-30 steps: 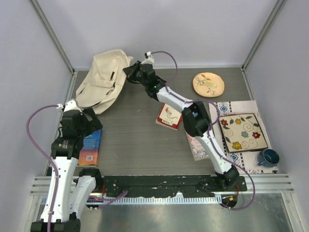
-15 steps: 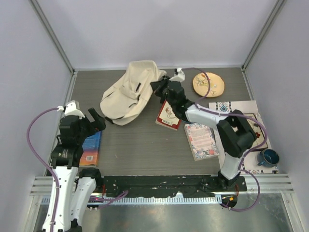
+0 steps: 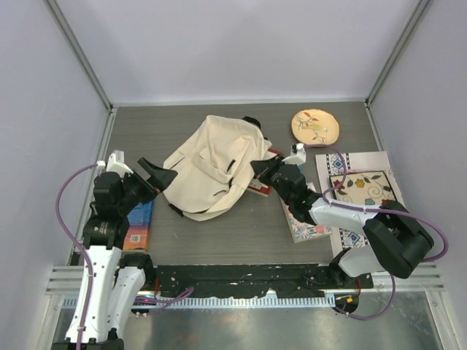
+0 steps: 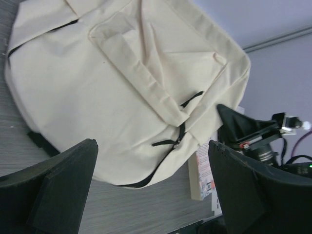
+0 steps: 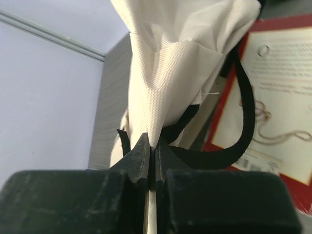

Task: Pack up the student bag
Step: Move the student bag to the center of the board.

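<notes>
Presently, positioning the student bag (image 3: 211, 171): right gripper (image 5: 150, 144) pinches its fabric; left gripper (image 3: 151, 181), fingers spread, should probably grasp the opening next.

This is looking like a robotics lab test cell: plain pale walls (image 3: 241, 51) are closing in a grey wood-grain table (image 3: 219, 240), aluminium profiles (image 3: 80, 55) are framing the corners, and two robot arms (image 3: 102, 248) are standing bolted to a black base plate (image 3: 241, 281), purple cables (image 3: 69, 211) looping off them. Everyday props are lying about: a student bag (image 3: 211, 171), a paperback book (image 3: 139, 224), a floral plate (image 3: 372, 191) on a patterned mat (image 3: 365, 160).
</notes>
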Available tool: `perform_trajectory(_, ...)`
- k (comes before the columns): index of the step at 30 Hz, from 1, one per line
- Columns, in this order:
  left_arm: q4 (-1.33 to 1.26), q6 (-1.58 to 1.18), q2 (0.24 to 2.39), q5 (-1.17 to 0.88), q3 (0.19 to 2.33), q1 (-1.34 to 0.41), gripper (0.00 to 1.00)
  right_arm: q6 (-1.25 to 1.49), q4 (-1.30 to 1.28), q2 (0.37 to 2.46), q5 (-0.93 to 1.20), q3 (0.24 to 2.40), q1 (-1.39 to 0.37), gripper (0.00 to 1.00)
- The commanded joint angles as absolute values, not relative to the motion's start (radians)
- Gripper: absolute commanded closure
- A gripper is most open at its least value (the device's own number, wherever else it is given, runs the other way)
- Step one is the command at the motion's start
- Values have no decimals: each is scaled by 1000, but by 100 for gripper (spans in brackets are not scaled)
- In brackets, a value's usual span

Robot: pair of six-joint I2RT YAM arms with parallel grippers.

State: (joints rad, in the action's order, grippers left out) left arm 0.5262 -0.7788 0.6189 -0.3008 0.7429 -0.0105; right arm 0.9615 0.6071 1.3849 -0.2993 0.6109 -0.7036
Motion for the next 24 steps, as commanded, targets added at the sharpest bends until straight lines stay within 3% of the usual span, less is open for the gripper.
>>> perform_trajectory(1,325,-945,536,-405,643,-5,1,1020,772,1350,-382,556,-745,99)
perform_trajectory(6,359,-934,560,-344,630,-50,0,1048,802,1348,-468,479,-776,99)
perform_trajectory(9,409,-928,586,-232,624,-165,0,1071,801,1347,-503,453,-782,99)
perform_trajectory(13,433,-966,699,77,661,-508,0,1069,799,1348,-569,434,-784,99)
perform_trajectory(18,403,-1074,903,334,721,-753,0,1065,827,1358,-587,411,-787,99)
perform_trajectory(24,224,-1218,1025,325,684,-844,0,1068,980,1400,-598,325,-795,99)
